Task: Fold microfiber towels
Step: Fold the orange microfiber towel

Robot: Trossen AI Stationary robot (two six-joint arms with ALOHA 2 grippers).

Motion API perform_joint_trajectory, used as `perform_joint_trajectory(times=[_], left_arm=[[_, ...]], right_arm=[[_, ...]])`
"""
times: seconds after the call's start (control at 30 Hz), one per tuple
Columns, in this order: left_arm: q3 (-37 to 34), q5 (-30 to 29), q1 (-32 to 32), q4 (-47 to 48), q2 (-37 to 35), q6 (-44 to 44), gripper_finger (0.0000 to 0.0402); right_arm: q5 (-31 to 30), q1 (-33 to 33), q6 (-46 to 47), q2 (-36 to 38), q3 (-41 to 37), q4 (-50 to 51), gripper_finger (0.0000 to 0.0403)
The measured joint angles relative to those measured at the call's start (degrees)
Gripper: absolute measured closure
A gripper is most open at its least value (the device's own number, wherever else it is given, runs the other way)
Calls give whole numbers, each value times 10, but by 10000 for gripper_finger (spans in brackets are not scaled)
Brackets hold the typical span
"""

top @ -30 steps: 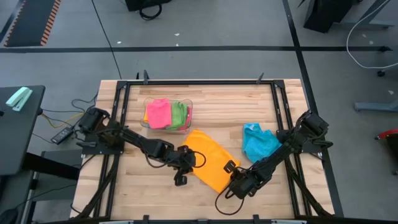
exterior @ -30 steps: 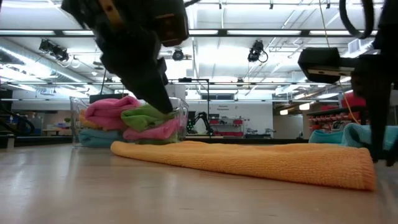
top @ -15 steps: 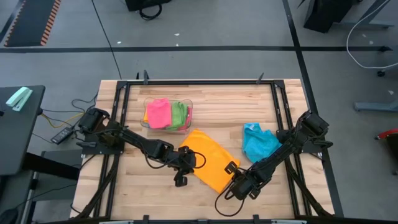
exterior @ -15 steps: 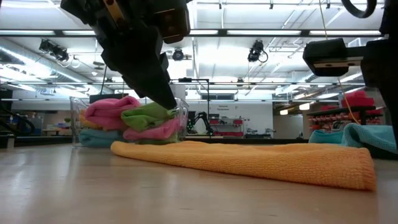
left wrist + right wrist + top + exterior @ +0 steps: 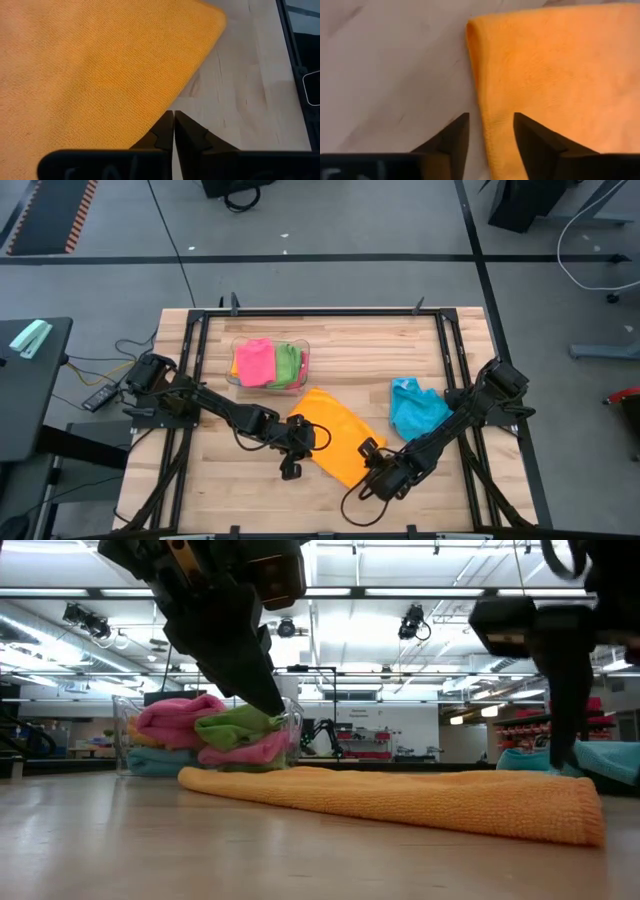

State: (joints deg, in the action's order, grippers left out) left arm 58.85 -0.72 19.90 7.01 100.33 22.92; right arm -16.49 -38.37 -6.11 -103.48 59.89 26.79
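orange towel (image 5: 335,437); blue towel (image 5: 414,408); pink towel (image 5: 254,361); green towel (image 5: 287,364); pale wood table (image 5: 215,470)

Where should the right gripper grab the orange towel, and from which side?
Take the folded edge near the corner of the orange towel, coming straight down. The right gripper already hangs there, open, its fingers either side of that edge. The towel lies flat on the table, so only its rim gives anything to pinch.

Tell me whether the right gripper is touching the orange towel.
Cannot tell. In the right wrist view the open right gripper straddles the orange towel's edge, but neither contact nor gap shows plainly.
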Motion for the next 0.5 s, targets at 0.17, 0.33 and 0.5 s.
perform_joint_trajectory(times=[0.17,0.33,0.5], left_arm=[[0,0,0,0,0,0,380],[0,0,0,0,0,0,388],[0,0,0,0,0,0,385]], right_arm=[[-21,0,-8,0,-43,-46,218],[-38,3,-39,2,-64,-77,230],[-47,12,-69,3,-70,-85,250]])
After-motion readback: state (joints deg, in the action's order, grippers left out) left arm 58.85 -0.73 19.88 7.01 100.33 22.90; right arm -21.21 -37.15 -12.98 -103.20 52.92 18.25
